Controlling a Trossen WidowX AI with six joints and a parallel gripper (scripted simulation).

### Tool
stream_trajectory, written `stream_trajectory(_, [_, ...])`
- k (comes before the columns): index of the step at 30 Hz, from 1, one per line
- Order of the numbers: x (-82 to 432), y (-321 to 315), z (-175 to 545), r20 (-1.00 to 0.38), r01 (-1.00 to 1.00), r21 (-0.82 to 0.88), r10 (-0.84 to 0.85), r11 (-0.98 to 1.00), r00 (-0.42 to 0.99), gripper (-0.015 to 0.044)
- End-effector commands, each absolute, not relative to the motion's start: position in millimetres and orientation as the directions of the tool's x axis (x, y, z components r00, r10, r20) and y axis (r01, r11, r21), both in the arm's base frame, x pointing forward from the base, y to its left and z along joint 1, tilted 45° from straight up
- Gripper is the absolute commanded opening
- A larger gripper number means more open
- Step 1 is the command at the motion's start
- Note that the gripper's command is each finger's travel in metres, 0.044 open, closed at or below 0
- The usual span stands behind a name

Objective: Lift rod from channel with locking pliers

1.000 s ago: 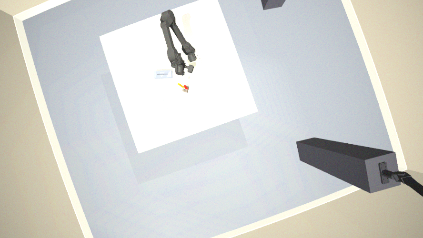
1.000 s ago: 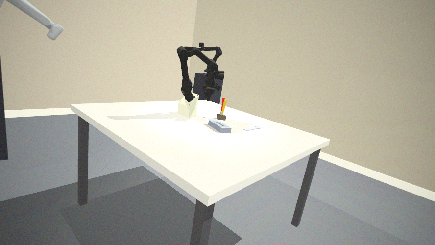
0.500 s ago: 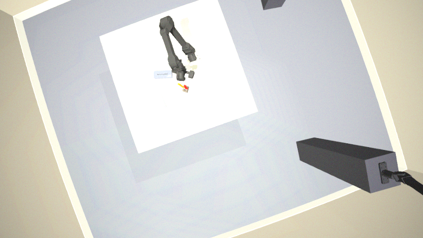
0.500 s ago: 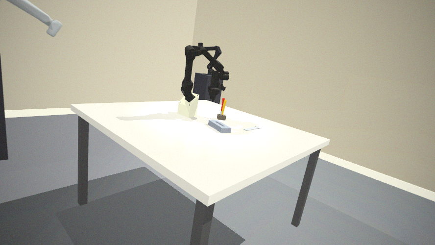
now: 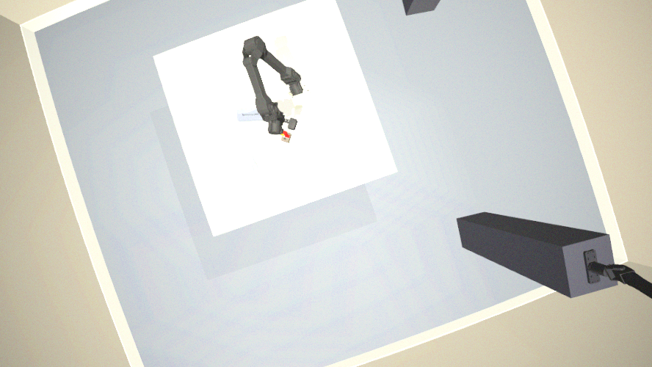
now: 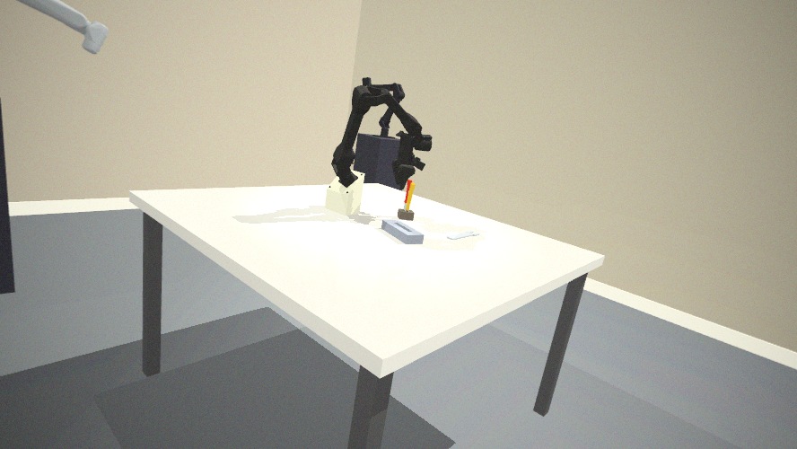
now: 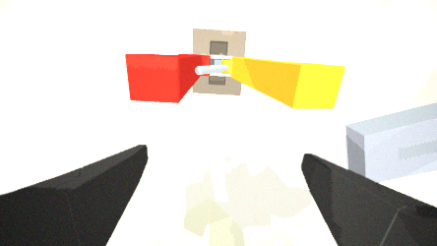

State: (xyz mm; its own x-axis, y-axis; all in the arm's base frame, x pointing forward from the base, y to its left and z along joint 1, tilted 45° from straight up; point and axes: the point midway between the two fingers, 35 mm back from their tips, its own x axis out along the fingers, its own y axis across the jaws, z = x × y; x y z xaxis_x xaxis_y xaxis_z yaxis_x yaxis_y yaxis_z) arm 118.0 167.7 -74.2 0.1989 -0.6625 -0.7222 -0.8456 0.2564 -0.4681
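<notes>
The locking pliers stand upright in the small brown holster (image 5: pixel 285 139) (image 6: pixel 405 215) (image 7: pixel 202 86), jaws down, with the red handle (image 6: pixel 407 192) (image 7: pixel 154 79) and the yellow handle (image 6: pixel 410 198) (image 7: pixel 315 86) spread apart above it. My gripper (image 6: pixel 402 187) (image 7: pixel 225 155) is open and empty. In the wrist view its fingertips are below both handles in the picture, touching neither. The pale blue channel block (image 5: pixel 245 117) (image 6: pixel 411 236) (image 7: pixel 356 148) lies on the table, partly cut off at the right of the wrist view. The rod inside its slot cannot be made out.
A pale, flat wrench-like thing (image 6: pixel 462 235) lies on the white table (image 6: pixel 311 250) beyond the channel block. My arm's cream base (image 6: pixel 344 199) stands behind the block. A dark pedestal (image 5: pixel 510 236) (image 6: pixel 376 155) with another arm stands off the table.
</notes>
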Motion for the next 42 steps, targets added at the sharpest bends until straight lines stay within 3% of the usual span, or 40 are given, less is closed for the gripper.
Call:
stream_trajectory(1, [121.3, 170.0, -78.0, -0.720, -0.847, -0.468, -0.664, 0.252, 0.200, 0.0440])
stream_trajectory(15, [141.3, 198.4, -98.1, -0.721, -0.846, -0.469, -0.663, 0.253, 0.201, 0.0440])
stream_trajectory(42, [147.6, 178.2, -119.7, -0.721, -0.846, -0.470, -0.663, 0.253, 0.202, 0.0440])
